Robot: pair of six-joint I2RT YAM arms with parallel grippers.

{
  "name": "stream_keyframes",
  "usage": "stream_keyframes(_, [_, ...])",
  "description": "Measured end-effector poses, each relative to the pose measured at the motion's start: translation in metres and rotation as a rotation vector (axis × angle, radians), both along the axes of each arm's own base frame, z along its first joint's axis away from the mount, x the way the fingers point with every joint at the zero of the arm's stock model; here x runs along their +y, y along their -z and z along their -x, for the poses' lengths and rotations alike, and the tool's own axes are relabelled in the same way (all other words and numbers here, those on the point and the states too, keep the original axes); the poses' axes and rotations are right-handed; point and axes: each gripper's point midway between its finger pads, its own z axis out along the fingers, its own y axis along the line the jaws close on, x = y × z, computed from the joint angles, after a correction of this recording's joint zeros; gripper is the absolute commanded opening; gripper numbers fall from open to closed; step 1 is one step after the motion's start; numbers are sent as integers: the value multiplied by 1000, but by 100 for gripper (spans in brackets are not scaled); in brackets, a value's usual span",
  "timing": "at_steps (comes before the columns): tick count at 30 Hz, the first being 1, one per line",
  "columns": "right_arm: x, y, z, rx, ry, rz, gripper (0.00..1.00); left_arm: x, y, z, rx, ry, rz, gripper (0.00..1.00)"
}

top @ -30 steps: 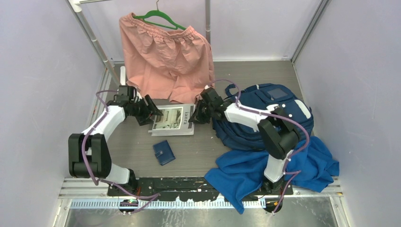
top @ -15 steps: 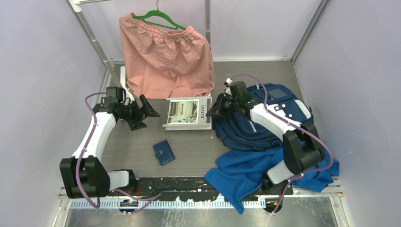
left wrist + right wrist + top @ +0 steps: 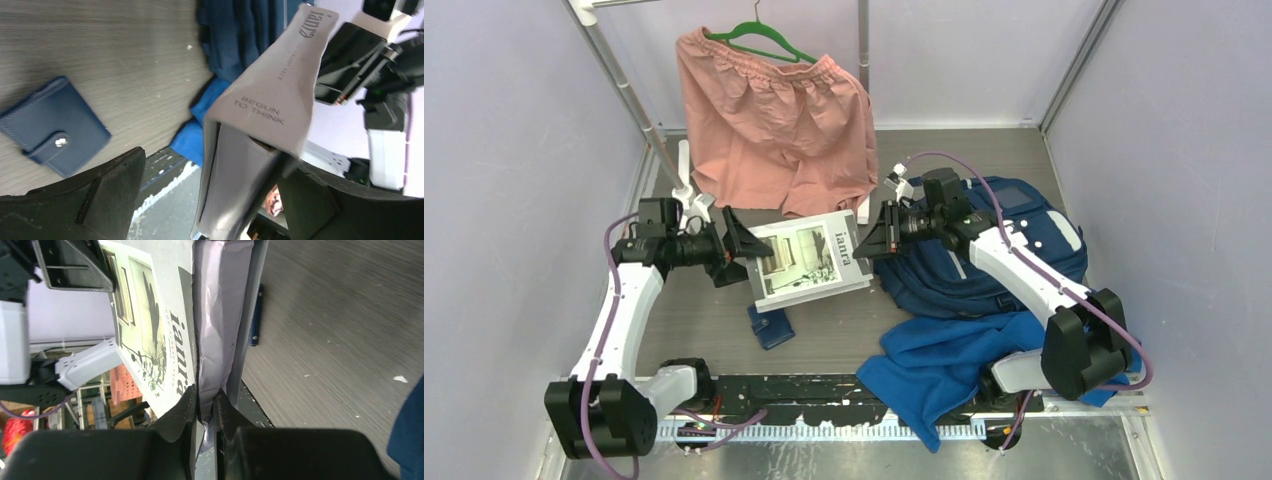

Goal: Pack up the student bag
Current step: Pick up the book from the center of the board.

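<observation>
A grey-covered book hangs tilted above the table, between the two arms. My right gripper is shut on its right edge, and the right wrist view shows the gripper pinching the pages of the book. My left gripper stands open at the book's left edge. In the left wrist view the book lies between that gripper's wide-spread fingers. The student bag, navy with a grey pocket, lies to the right behind the right arm.
A small navy wallet lies on the table, partly under the raised book. A royal-blue cloth is heaped at the front right against the bag. Pink shorts hang on a green hanger at the back. Walls close in on both sides.
The right gripper has lifted the book off the table. The left gripper has opened wide and come around the book's left edge.
</observation>
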Motion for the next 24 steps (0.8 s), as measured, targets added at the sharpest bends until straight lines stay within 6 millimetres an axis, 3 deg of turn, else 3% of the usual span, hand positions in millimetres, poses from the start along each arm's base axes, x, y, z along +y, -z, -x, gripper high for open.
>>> stream_keyframes(4, [5, -9, 4, 17, -30, -61, 1, -10, -7, 11, 0, 22, 98, 98])
stream_keyframes(8, [9, -9, 1, 45, -29, -82, 1, -18, -9, 12, 6, 13, 196, 84])
stream_keyframes(11, [10, -8, -1, 60, -21, -84, 1, -21, -11, 9, 4, 3, 242, 64])
stream_keyframes(14, [10, -6, -2, 70, -8, -78, 2, -22, -17, 6, -9, 3, 265, 33])
stream_keyframes(15, [10, -4, -3, 72, -1, -73, 7, -22, -19, 5, -10, 1, 271, 26])
stream_keyframes(16, [9, -2, -4, 77, 8, -65, 18, -22, -20, 4, -15, 3, 274, 24])
stream_keyframes(19, [6, 5, -4, 105, 42, -15, 60, -24, -25, 4, -30, 11, 282, 24])
stream_keyframes(21, [-1, 12, -10, 101, 93, 67, 67, -23, -25, 1, -29, -4, 276, 24])
stream_keyframes(24, [-23, 16, -31, 47, 222, 233, 67, -20, -27, -2, -30, -27, 254, 23])
